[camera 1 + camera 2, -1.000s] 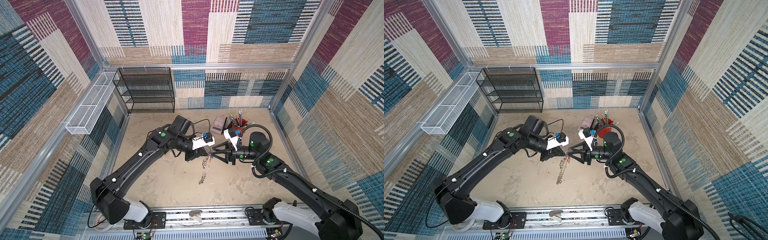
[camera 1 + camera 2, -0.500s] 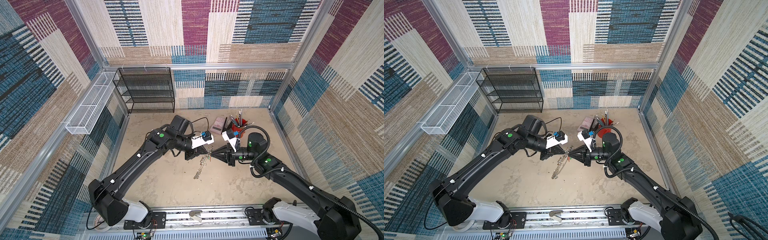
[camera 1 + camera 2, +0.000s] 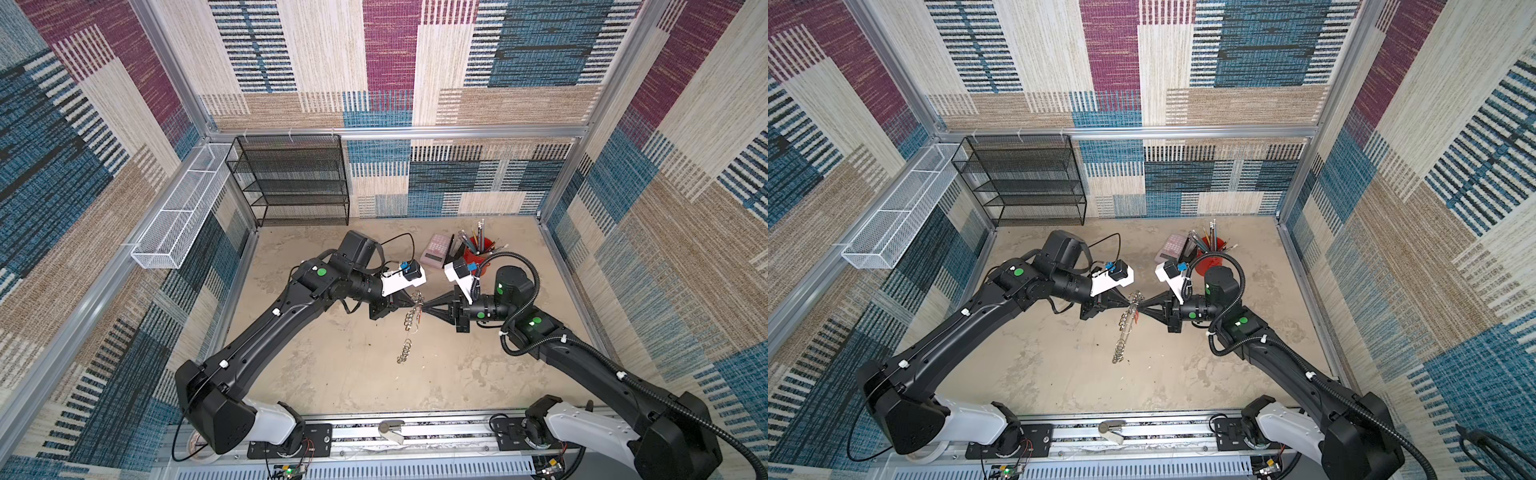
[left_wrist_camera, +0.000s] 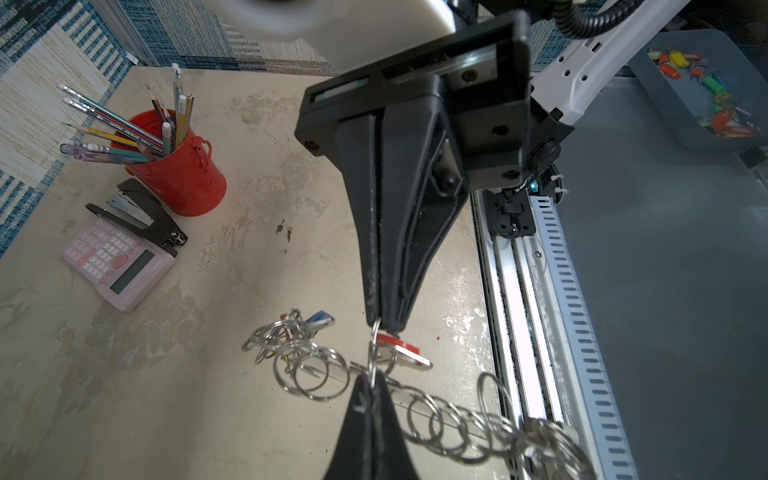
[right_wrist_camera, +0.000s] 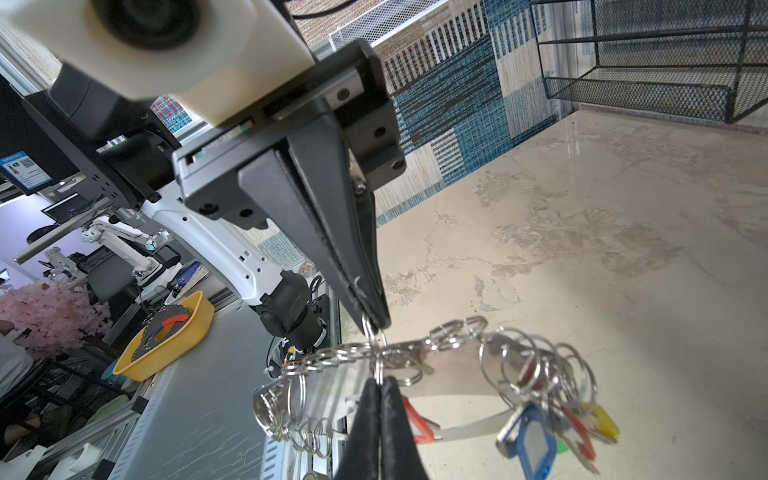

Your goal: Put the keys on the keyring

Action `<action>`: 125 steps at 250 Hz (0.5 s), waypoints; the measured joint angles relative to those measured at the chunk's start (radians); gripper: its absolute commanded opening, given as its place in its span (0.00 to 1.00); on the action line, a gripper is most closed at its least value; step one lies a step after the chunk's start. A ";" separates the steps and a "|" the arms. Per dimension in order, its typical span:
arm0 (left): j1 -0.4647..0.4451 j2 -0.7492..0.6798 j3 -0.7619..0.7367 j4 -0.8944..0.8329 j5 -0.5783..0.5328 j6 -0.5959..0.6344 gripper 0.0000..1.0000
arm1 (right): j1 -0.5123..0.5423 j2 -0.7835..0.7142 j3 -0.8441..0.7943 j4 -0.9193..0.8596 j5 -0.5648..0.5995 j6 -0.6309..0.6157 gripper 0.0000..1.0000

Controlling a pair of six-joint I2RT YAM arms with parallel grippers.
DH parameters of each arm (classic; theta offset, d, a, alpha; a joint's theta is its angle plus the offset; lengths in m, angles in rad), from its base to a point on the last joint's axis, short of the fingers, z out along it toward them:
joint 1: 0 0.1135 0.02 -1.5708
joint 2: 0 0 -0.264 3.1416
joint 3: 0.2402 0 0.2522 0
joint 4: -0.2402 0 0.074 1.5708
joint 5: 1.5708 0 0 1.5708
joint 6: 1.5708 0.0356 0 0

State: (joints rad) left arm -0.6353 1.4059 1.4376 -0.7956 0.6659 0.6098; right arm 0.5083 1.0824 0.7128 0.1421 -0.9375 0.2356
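The keyring (image 3: pixel 409 328) (image 3: pixel 1125 328), a grey band edged with silver split rings, hangs above the table between my two grippers. My left gripper (image 3: pixel 415 305) (image 3: pixel 1133 305) (image 4: pixel 371 376) and my right gripper (image 3: pixel 424 308) (image 3: pixel 1140 309) (image 5: pixel 378 380) meet tip to tip. Both are shut on one upright split ring (image 4: pixel 374 353) (image 5: pixel 376 353) of the band. A red-tagged key (image 4: pixel 401 347) (image 5: pixel 415 424) hangs at the right gripper's tip. Keys with blue (image 5: pixel 530 444), red and yellow tags dangle in a bunch from one end of the keyring.
A red pencil cup (image 3: pixel 478 253), a pink calculator (image 3: pixel 436 251) and a black stapler (image 4: pixel 141 212) sit at the back right. A black mesh shelf (image 3: pixel 291 183) and a white wire basket (image 3: pixel 183 208) stand at the back left. Beyond the rail, a grey tray (image 4: pixel 665 104) holds more coloured key tags.
My right gripper, open a second ago, has shut on the split ring. The keyring's hanging tail swung left and has come back.
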 measured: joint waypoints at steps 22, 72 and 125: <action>0.009 -0.017 -0.018 0.021 0.021 -0.021 0.00 | 0.000 0.001 -0.005 0.006 0.002 0.003 0.00; 0.022 -0.056 -0.068 0.092 0.074 -0.094 0.00 | 0.000 0.018 -0.003 0.041 -0.007 0.003 0.00; 0.027 -0.091 -0.170 0.244 0.137 -0.171 0.00 | 0.001 0.052 0.013 0.046 -0.039 0.003 0.00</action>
State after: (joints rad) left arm -0.6086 1.3151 1.2675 -0.5514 0.8024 0.4393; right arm 0.5091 1.1347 0.7261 0.1883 -0.9764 0.2386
